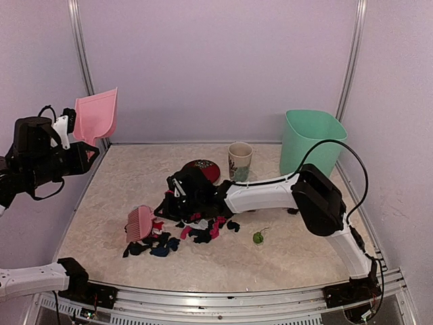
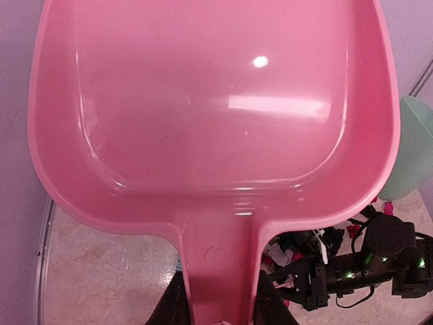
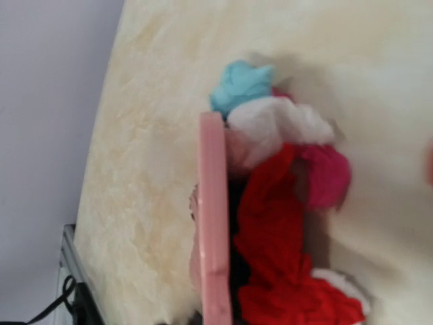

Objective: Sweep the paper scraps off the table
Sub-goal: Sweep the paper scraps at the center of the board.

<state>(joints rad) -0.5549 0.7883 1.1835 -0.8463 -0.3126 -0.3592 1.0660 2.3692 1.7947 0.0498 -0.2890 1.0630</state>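
The pink plastic dustpan (image 2: pixel 216 122) is gripped by its handle in the left pincer (image 2: pixel 220 308) and held aloft at the far left of the beige mottled worktop (image 1: pixel 298 250). The crumpled paper scraps (image 1: pixel 196 230), mostly black and red, are heaped mid-worktop against the pink comb-like brush (image 1: pixel 140 223). The right pincer (image 1: pixel 177 193) is clenched on the brush.

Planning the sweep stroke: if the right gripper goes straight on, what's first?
The pink brush, directly ahead and already held. Just past it, the paper scraps piled against it. Depth unclear.
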